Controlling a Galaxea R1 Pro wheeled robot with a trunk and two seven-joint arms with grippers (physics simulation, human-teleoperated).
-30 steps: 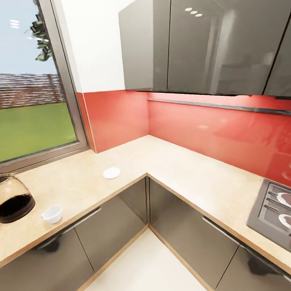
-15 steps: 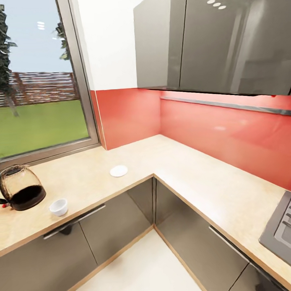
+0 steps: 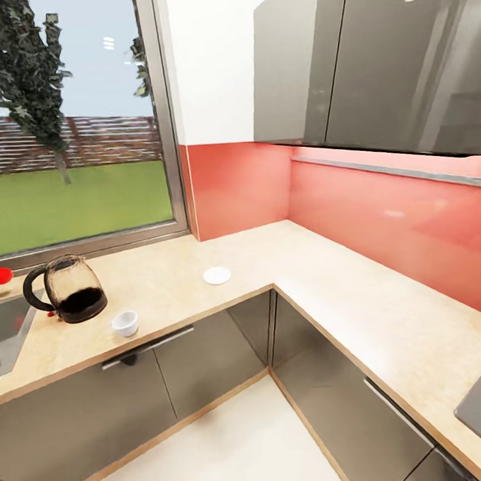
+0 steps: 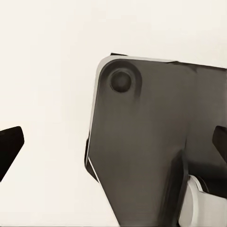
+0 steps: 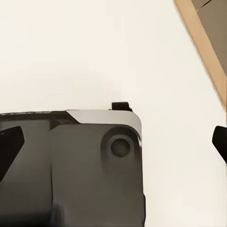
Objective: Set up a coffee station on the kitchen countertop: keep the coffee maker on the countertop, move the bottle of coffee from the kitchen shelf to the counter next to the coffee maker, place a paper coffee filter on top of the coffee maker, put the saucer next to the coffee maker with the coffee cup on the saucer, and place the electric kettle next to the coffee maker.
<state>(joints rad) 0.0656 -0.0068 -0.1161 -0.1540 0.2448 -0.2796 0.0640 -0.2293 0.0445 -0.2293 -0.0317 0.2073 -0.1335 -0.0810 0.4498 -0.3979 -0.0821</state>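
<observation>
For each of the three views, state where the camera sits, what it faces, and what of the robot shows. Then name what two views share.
Head view: on the robot's head, facing forward and down at the corner of the kitchen countertop, with the electric kettle, coffee cup and saucer by the window.
Left wrist view: on the left arm, facing down at pale floor and a grey robot base part; dark fingertips at the edges.
Right wrist view: on the right arm, likewise facing the floor and a base part.
Shared: both wrist views show pale floor, grey base and widely spread fingertips.

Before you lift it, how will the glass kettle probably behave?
The kettle looks like clear glass, so probably fragile and slippery. Dark liquid fills its lower part, so it may feel heavy and slosh. Its black loop handle seems the safest grip.
</observation>
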